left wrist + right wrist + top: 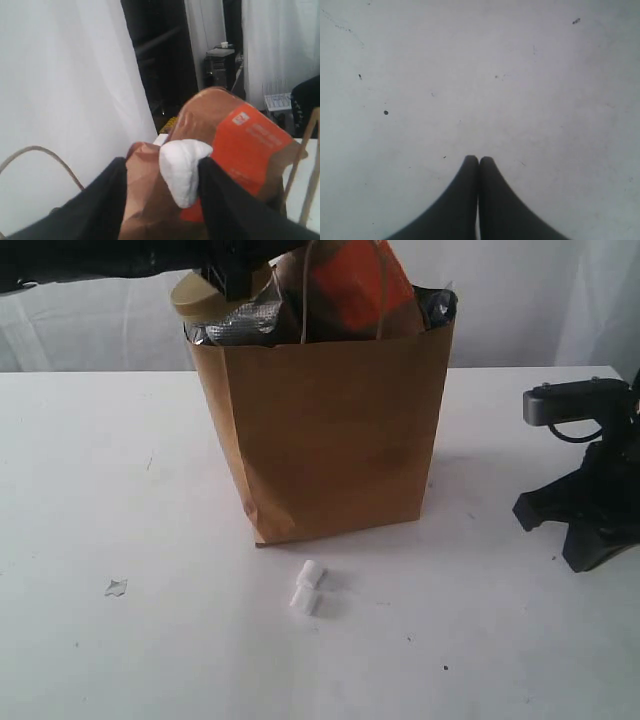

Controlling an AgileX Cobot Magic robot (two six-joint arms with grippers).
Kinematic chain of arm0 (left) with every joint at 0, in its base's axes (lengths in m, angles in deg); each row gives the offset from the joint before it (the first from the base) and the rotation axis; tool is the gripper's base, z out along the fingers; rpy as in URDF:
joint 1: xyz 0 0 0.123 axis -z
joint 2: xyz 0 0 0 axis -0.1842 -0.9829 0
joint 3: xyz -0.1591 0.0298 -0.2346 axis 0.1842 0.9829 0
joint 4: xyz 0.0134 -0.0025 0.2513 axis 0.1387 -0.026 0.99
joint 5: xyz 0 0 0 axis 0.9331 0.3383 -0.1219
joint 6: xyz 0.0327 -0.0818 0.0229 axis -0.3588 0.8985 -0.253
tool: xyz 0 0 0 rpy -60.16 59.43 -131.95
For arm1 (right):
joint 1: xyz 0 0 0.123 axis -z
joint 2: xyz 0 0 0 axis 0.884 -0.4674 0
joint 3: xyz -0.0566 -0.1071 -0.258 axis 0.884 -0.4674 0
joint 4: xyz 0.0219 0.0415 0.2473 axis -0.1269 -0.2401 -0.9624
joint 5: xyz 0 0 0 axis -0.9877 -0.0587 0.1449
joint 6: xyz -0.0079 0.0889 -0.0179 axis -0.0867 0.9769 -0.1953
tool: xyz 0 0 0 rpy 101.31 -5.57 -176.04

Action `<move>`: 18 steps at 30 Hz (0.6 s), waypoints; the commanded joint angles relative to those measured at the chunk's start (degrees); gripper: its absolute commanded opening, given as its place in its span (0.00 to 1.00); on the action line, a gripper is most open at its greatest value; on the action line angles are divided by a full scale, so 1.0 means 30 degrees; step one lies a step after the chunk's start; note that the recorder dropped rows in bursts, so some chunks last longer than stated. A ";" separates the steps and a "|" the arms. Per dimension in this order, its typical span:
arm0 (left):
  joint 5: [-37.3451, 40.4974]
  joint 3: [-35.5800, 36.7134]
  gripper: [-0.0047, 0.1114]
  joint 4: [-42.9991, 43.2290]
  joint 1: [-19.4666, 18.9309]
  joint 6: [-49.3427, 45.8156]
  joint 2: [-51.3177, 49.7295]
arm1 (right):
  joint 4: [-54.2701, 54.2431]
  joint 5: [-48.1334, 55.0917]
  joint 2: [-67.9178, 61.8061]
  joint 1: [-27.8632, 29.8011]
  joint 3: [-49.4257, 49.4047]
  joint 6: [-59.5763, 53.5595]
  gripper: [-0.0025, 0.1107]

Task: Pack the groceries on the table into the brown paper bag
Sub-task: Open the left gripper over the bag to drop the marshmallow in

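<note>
White surface (pixel 100 490) is carrying the brown paper bag (pixel 330 440), which is standing upright mid-view, crammed past its rim. Judging by that, packing is nearing its end, and the brown-orange pouch (pixel 245 145) is being settled on top. Doing this well is calling for a wide release and a straight lift, without dragging the pouch back out. Left hand (pixel 161 162) is straddling the pouch's fold and a white lump (pixel 182 170), fingers partly apart; whether it is pinching, I cannot tell. Right hand (pixel 479 159) is sitting pinched shut, holding nothing, above bare surface.
</note>
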 commanded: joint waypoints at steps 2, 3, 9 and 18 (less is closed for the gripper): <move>-0.0577 -0.0095 0.71 0.1821 0.0054 -0.0231 0.0113 | -0.0013 0.0031 0.0157 0.0129 -0.0049 -0.1396 0.02; -0.0925 -0.0095 0.77 0.1862 0.0054 -0.0142 0.0113 | -0.0013 0.0075 0.0157 0.0129 -0.0049 -0.1552 0.02; -0.1281 -0.0095 0.85 0.2259 0.0054 -0.0103 0.0113 | -0.0013 0.0030 0.0157 0.0129 -0.0049 -0.1595 0.02; 0.0211 -0.0095 0.85 0.5626 0.0054 0.6219 0.0671 | -0.0013 0.0030 0.0157 0.0129 -0.0049 -0.1595 0.02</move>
